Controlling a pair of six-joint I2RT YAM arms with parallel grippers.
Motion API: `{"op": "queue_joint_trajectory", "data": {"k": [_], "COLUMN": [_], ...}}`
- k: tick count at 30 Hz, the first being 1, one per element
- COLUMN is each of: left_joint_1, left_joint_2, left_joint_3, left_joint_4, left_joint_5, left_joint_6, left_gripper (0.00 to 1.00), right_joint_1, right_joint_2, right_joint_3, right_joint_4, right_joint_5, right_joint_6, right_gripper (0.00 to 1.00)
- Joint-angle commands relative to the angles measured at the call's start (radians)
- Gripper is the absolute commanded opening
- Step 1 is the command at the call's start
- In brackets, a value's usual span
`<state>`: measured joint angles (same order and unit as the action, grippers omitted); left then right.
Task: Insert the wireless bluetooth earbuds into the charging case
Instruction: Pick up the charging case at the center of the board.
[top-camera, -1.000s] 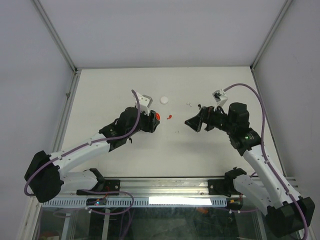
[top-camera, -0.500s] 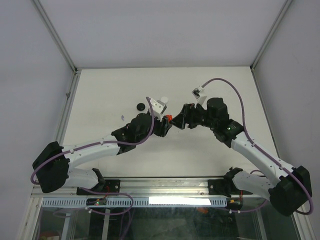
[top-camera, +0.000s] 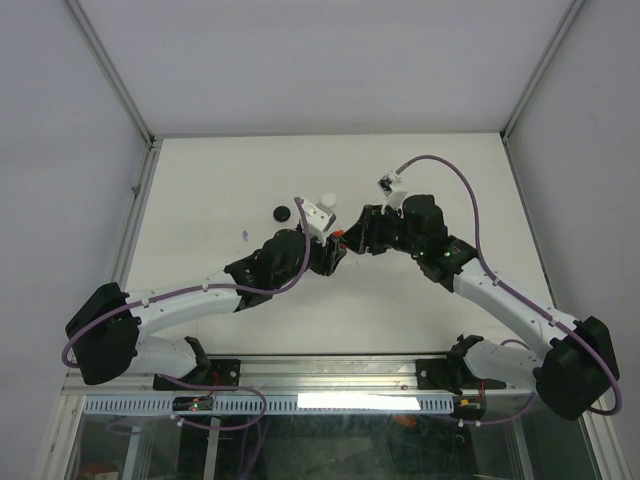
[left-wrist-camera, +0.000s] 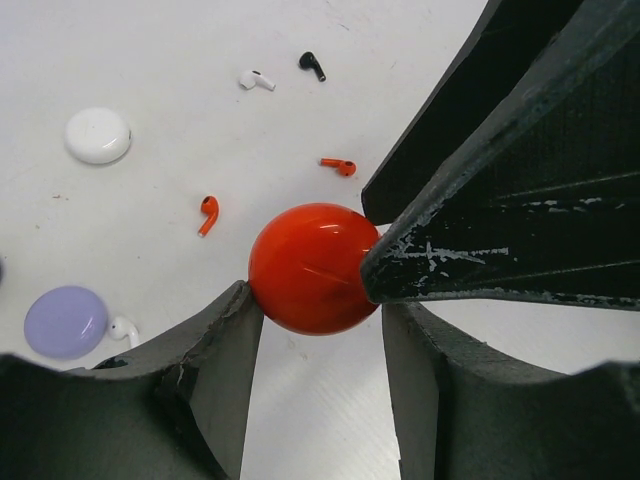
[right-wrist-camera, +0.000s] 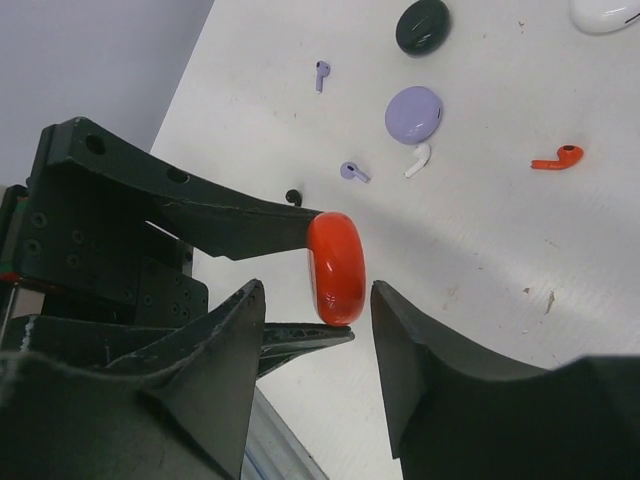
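Closest, my left tool (left-wrist-camera: 315, 297) pinches the red case (left-wrist-camera: 305, 265) by its round rim, held above the bench (left-wrist-camera: 310, 410). My right tool (right-wrist-camera: 318, 287) is spread to either side of that case, with a gap showing beside one finger. On the bench beyond lie a purple case (left-wrist-camera: 65, 320), a red earbud (left-wrist-camera: 209, 213) and a second red earbud (left-wrist-camera: 340, 166). Farther off lie a white case (left-wrist-camera: 98, 135), a white earbud (left-wrist-camera: 256, 79) and a black earbud (left-wrist-camera: 312, 65).

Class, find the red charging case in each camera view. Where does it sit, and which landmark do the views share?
Top external: the red charging case is mid-picture, slightly below and right of the white case.
Left wrist: centre.
Right wrist: centre.
Shared landmark: the white case, upper left and top right corner.
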<state>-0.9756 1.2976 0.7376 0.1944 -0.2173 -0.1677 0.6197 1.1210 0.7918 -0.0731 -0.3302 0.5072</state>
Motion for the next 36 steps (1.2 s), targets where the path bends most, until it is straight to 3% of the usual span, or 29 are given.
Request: {"op": "queue_joint_trajectory", "data": {"k": [1,13,16,18,21,28,32,36], "left_joint_1": [-0.009,-0.011,-0.011,-0.011,-0.011,-0.011,-0.009,-0.008], "left_joint_2": [-0.031,-0.058,-0.060,-0.058,-0.063,-0.066,-0.075,-0.100], "left_joint_3": [0.000,-0.014,-0.024,-0.026,-0.029,-0.030,-0.037,-0.056], "left_joint_4": [0.084,0.089,0.099,0.102,0.105,0.099,0.097,0.100], "left_joint_5": [0.001,0.031,0.052,0.062,0.067,0.064,0.082,0.134], "left_joint_6": [0.007,-0.012,-0.024,-0.028,-0.028,-0.031,-0.032,-0.019], "left_gripper": [0.34,0.36,0.36,0.36,0.35,0.38,0.44,0.56], "right_joint_1": [0.006,0.016,0.016,0.018,0.020,0.020,0.020,0.018], "right_joint_2": [-0.012,0.011,0.012,0.014,0.014,0.013,0.009,-0.002], "right_joint_3": [0.037,0.022,0.015,0.015,0.016,0.023,0.024,0.030], "right_joint_4": [0.038,0.048,0.048,0.047,0.039,0.029,0.023,0.020], "right_joint_5": [0.007,-0.003,-0.007,-0.013,-0.005,-0.013,-0.025,-0.050], "right_joint_6": [-0.002,-0.022,-0.025,-0.028,-0.033,-0.054,-0.081,-0.117], "right_gripper": [0.49,0.35,0.36,0.43,0.44,0.26,0.13,0.09]}}
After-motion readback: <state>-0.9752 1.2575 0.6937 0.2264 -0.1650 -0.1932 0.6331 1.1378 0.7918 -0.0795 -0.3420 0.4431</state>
